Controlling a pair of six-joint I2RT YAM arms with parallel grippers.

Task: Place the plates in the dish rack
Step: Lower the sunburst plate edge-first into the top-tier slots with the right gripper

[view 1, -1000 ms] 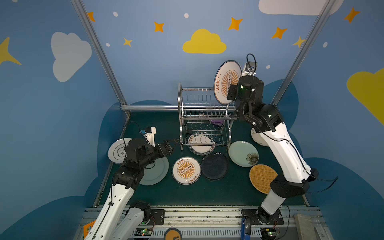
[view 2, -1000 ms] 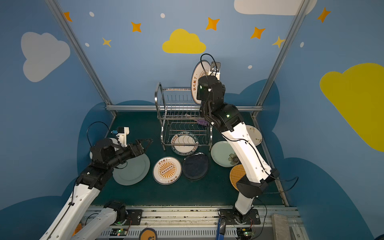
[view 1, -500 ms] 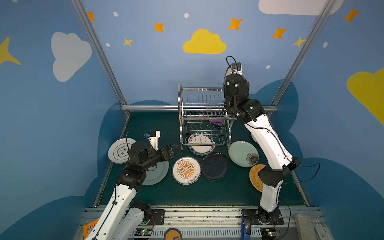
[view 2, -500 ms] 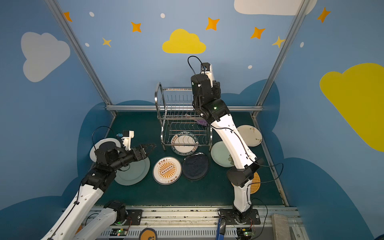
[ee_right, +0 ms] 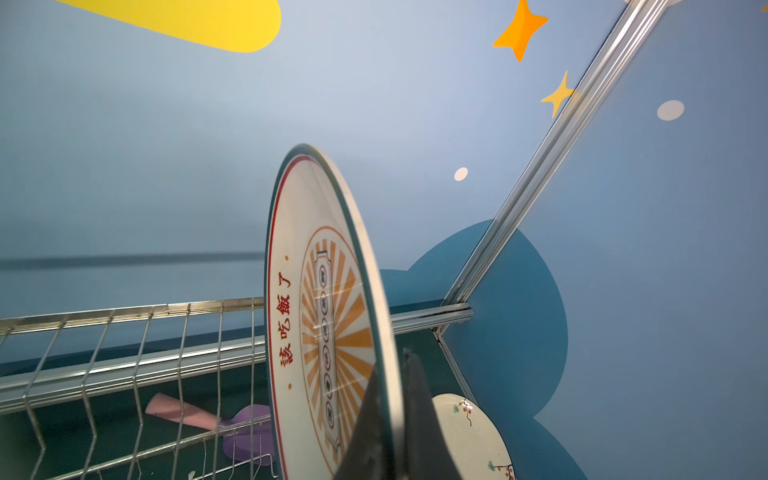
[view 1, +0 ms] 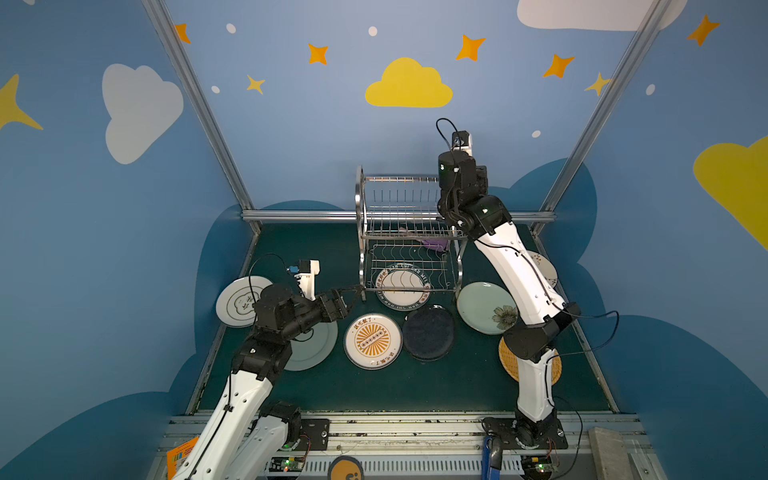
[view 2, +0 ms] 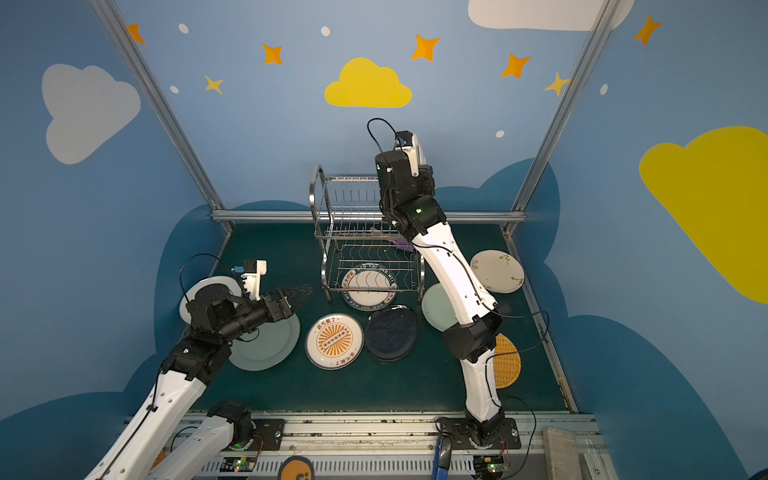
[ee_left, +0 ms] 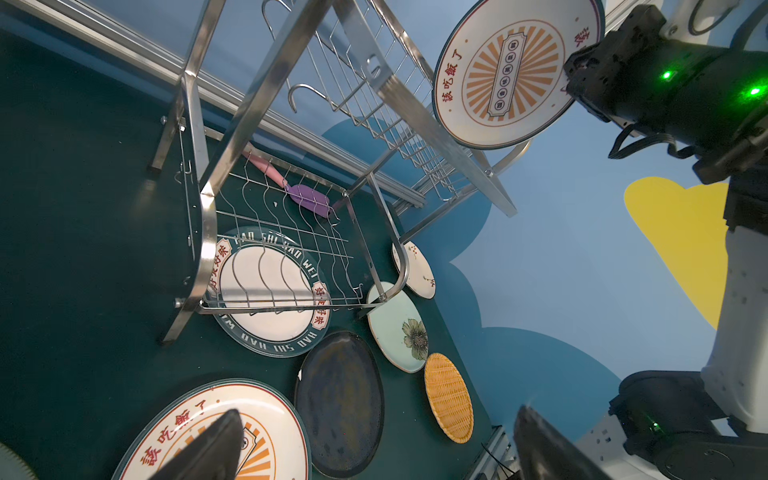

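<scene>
Nothing is racked yet: the right claw [ee_right: 392, 401] grasps a sunburst plate [ee_right: 316, 316] on edge by its rim, the rack [view 1: 360, 249] top tier just below it, while the left claw [view 2: 297, 293] hangs released and eight more plates [view 1: 428, 332] lie flat far beneath, one under the rack.

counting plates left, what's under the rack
A lettered plate lies flat on the mat, partly under the lower tier of the rack. A purple spatula shows behind it; whether on tier or mat, unclear.

woven plate [view 1: 508, 359] half hidden by right arm [view 1: 515, 266]
</scene>
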